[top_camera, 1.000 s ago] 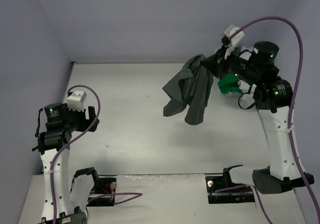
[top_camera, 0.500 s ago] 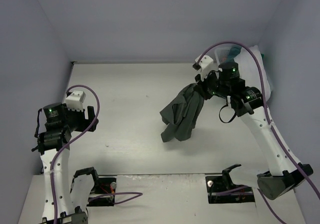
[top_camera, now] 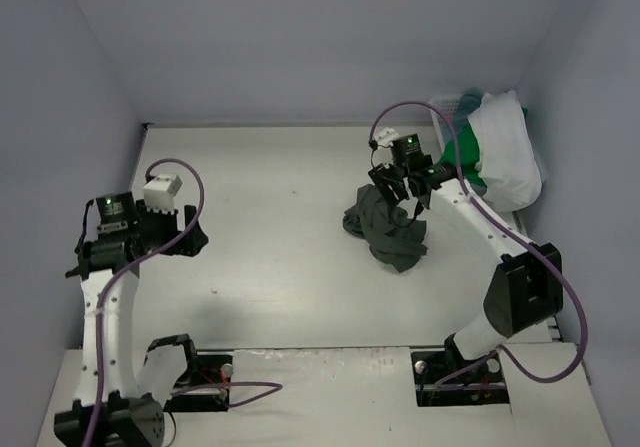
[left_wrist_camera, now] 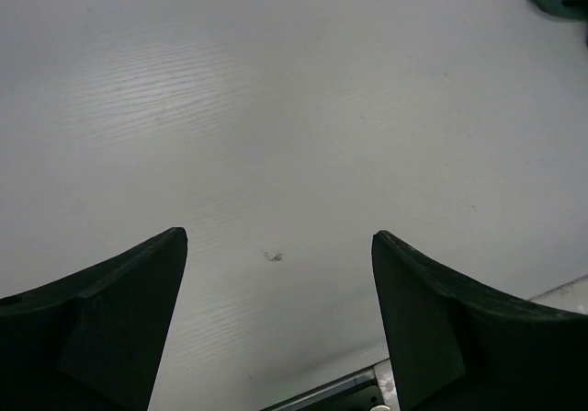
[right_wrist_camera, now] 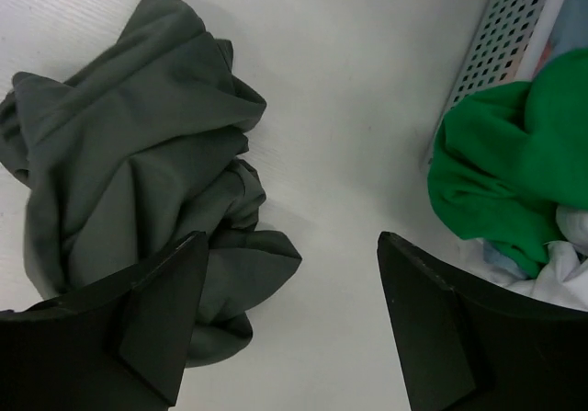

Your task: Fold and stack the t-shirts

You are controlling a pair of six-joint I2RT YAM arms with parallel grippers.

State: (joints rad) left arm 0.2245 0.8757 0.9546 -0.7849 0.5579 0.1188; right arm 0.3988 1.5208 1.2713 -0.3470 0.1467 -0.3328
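A dark grey-green t-shirt lies crumpled on the white table, right of centre. My right gripper hangs well above its far right edge, open, with nothing between its fingers. A bright green t-shirt and a white t-shirt are heaped in the basket at the far right. My left gripper stands open over bare table at the left, far from any cloth.
The white lattice basket stands against the right wall, a little teal cloth showing at its back. Grey walls close the table on the left, back and right. Arm bases and purple cables lie along the near edge.
The right arm swung the dark t-shirt down from beside the basket, then opened and let it drop in a heap on the table. The left arm shifted slightly.
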